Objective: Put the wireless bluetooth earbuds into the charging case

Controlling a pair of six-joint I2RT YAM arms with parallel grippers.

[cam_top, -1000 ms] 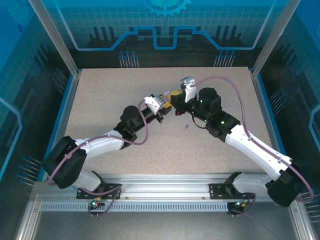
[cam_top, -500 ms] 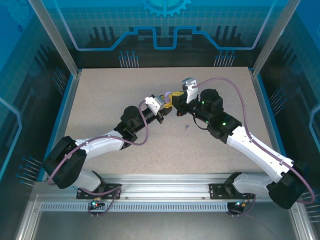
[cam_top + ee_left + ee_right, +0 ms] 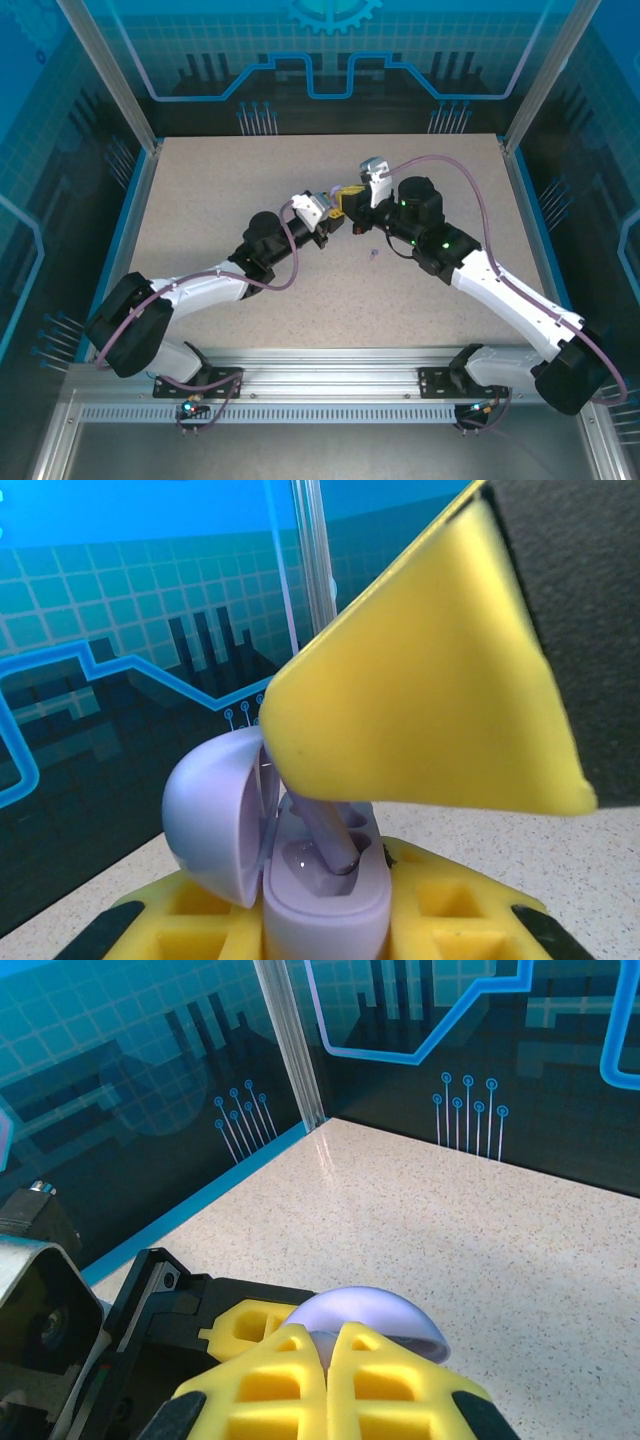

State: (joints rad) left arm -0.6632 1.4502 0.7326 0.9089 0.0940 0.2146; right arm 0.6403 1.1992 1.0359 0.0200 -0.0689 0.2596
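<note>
Near the middle of the bench (image 3: 200, 200), toward its far edge, the open lavender charging case (image 3: 318, 920) was pinched steady in the left pincer (image 3: 312, 875), seemingly so that a lavender earbud (image 3: 328, 838), clamped in the pressed-together right pincer (image 3: 327, 1335), could be seated stem-first in its socket.

Lavender earbud (image 3: 332, 844) half hidden behind the right gripper (image 3: 306, 768)
</note>
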